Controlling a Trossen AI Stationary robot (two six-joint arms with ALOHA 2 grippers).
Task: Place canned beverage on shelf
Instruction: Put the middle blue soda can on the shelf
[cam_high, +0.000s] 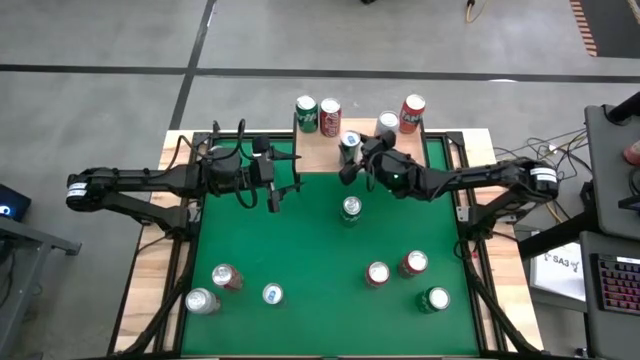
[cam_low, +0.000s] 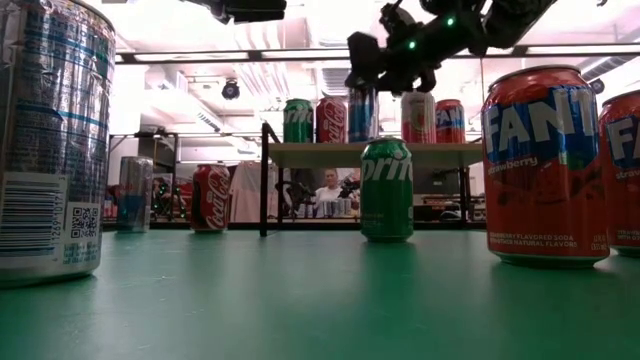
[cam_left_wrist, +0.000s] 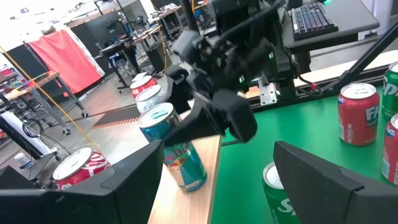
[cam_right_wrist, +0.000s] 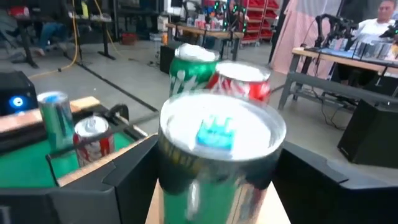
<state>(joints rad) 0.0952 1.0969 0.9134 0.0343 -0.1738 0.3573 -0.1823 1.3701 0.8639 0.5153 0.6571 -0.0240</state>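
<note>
Right gripper (cam_high: 352, 160) around blue-tabbed can (cam_high: 349, 146)

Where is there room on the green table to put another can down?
The widest bare green lies between the Sprite can mid-table and the cans at the near left. The near right is crowded with cans. The shelf holds five cans, and the right gripper has its fingers around one.

The shelf (cam_high: 322, 150) is a small wooden board on thin black legs, at the table's 12 o'clock edge. A blue can with a silver top (cam_high: 349, 143) stands upright near its middle. Four more cans stand along the back – green and red at 11 o'clock, silver and red at 1 o'clock.
</note>
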